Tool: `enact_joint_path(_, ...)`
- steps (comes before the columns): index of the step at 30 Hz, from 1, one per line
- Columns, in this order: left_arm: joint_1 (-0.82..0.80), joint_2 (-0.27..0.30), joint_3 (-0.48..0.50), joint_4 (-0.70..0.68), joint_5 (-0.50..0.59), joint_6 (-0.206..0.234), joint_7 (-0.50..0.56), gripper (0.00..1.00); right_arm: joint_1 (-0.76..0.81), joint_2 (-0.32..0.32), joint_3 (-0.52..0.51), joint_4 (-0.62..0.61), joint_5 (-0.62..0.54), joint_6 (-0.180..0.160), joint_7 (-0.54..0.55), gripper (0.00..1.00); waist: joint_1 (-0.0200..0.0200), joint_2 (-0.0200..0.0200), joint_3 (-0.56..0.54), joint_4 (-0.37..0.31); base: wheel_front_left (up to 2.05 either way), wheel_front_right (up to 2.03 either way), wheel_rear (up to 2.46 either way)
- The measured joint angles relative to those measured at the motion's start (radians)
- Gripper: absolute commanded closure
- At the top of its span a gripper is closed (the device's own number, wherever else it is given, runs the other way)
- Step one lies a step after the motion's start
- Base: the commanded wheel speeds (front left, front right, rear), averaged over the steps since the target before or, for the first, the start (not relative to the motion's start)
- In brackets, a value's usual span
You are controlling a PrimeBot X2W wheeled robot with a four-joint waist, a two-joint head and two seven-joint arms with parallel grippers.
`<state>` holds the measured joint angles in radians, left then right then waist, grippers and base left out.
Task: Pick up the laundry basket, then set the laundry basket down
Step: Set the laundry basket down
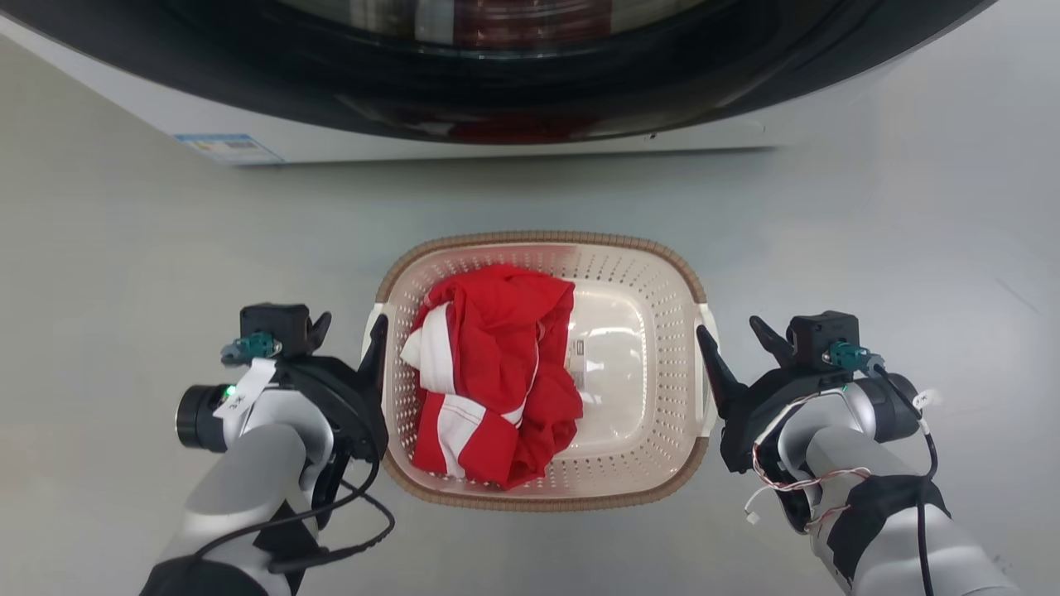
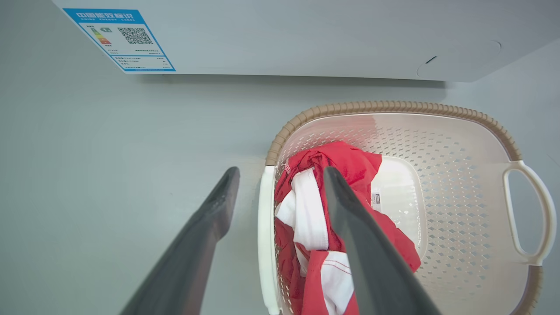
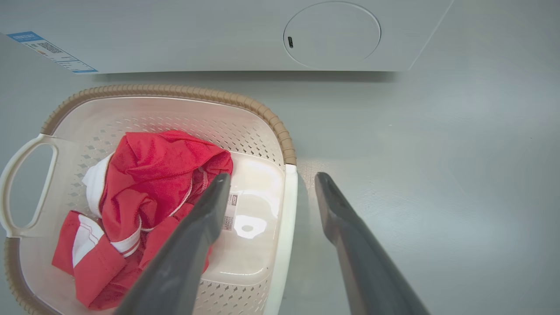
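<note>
**Step in hand: grasp of both handles before the lift (judged).**

1. The fingers of the left gripper (image 2: 281, 171) are spread. One finger is outside the basket (image 1: 538, 238) and one is over its inside, with the left handle (image 2: 264, 227) between them. No contact with the handle is visible.
2. The fingers of the right gripper (image 3: 273, 176) are spread in the same way astride the right handle (image 3: 286, 227). Nothing is held.
3. The basket rests on the floor (image 1: 124, 248), between the two grippers. A red and white garment (image 1: 497, 348) lies inside it, towards the left handle. A washer (image 1: 497, 83) stands just beyond the basket's far rim.

**Recommended execution**

- Each gripper should be lowered until the handle bar sits deep between the fingers. How far the fingers are above the bars cannot be told from the views.
- Each handle should be gripped at its middle, and both grippers should be closed together so that the basket is not pushed sideways.
- The left inner finger hangs over the garment, so cloth should be kept out of the pinch.
- The handles look smooth and thin, so a firm closure is advised.
- The basket should be raised straight up and kept level. The load is likely to be slightly heavier at the left handle.
- Clearance from the washer should be kept.
</note>
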<state>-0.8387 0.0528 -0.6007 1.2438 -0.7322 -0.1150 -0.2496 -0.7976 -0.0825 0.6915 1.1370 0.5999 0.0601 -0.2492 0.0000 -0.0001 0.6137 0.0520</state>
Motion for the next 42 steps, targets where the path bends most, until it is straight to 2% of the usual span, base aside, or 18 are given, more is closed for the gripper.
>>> enact_joint_path(14,0.128,0.049,0.016,-0.14,0.045,0.011,0.0,0.0,0.13,-0.036,-0.08,-0.168,0.0,-0.046,0.0,0.0,-0.0001,0.0,-0.179,-0.015,0.0,0.0,0.0)
enact_joint_path(22,0.208,0.082,0.061,-0.315,0.076,0.064,0.0,0.0,0.206,-0.08,-0.128,-0.33,-0.047,-0.096,0.0,0.0,-0.0001,0.0,-0.286,-0.017,0.0,0.0,0.0)
enact_joint_path(42,0.543,0.173,0.143,-0.802,0.198,0.186,0.0,0.0,0.468,-0.145,-0.229,-0.735,-0.171,-0.162,0.0,0.0,-0.0001,0.0,-0.501,-0.026,0.0,0.0,0.0)
